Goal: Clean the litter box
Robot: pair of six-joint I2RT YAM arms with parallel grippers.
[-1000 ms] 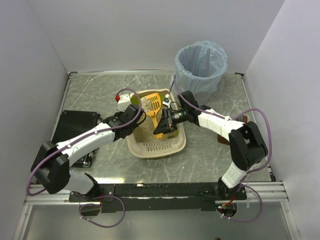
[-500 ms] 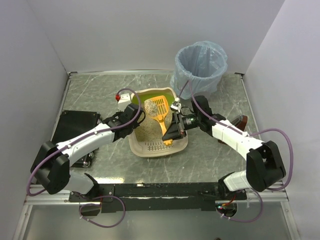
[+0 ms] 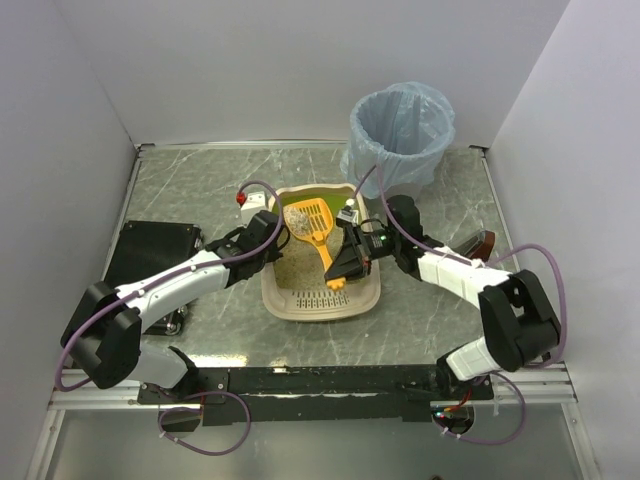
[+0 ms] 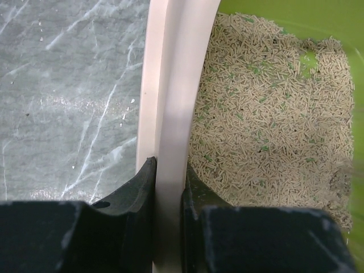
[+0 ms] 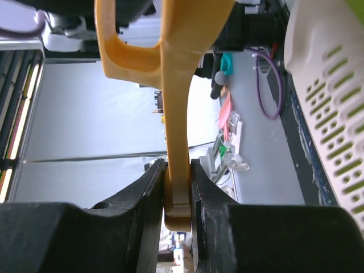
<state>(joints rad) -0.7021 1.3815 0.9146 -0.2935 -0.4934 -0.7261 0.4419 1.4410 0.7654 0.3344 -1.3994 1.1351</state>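
Observation:
The litter box (image 3: 322, 298) sits mid-table, cream rim, lime-green inner wall, beige litter (image 4: 267, 114) inside. My left gripper (image 3: 274, 236) is shut on its left rim (image 4: 170, 102), one finger outside and one over the litter; in the left wrist view the gripper (image 4: 169, 166) pinches the cream edge. My right gripper (image 3: 350, 262) is shut on the handle of the orange scoop (image 3: 311, 219), whose slotted head holds some litter above the box's far end. In the right wrist view the gripper (image 5: 178, 166) clamps the scoop's handle (image 5: 173, 85) near its end, beside the slotted lip (image 5: 330, 119).
A grey round bin (image 3: 402, 130) lined with a light-blue bag stands at the back right, just beyond the box. A black pad (image 3: 150, 252) lies at the left edge. A brown object (image 3: 479, 243) lies to the right, and a white block with a red knob (image 3: 243, 199) stands behind the left gripper.
The right gripper kept its grip on the scoop's handle and rose, carrying the scoop toward the box's near right side. The scoop turned, and the box shifted slightly right. The left grip is unchanged.

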